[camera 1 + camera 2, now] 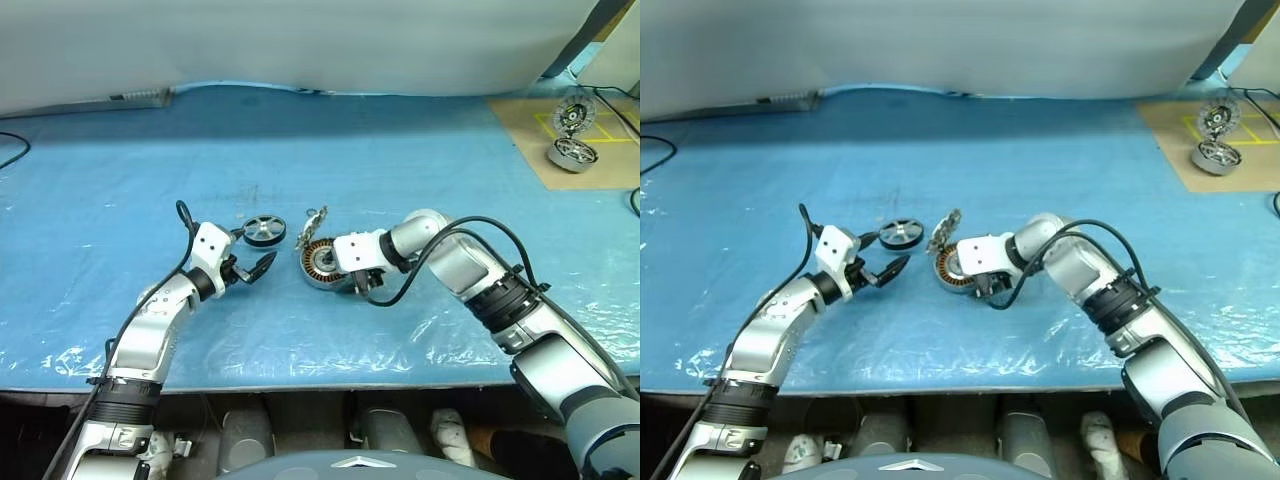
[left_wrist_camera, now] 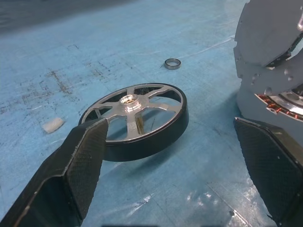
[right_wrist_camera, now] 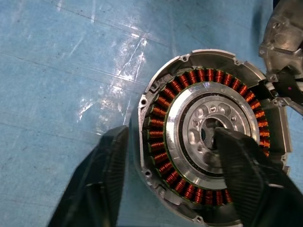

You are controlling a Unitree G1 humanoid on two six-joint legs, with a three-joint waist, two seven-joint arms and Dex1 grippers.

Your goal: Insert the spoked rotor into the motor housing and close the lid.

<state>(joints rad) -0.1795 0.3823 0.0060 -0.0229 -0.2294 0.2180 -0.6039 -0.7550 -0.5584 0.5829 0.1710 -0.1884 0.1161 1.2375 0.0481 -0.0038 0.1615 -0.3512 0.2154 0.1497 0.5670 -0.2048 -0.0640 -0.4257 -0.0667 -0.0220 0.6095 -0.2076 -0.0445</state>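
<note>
We see even, bright overhead light, white glare streaks on the crinkled blue plastic table cover (image 3: 71, 71), soft shadows.

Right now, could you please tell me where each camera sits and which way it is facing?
Head pair: look forward and down over both arms at the blue table.
Left wrist: looks along the open left gripper at the spoked rotor.
Right wrist: looks down on the motor housing, right gripper straddling its rim.
Shared: the head views show the rotor and housing too.
</note>
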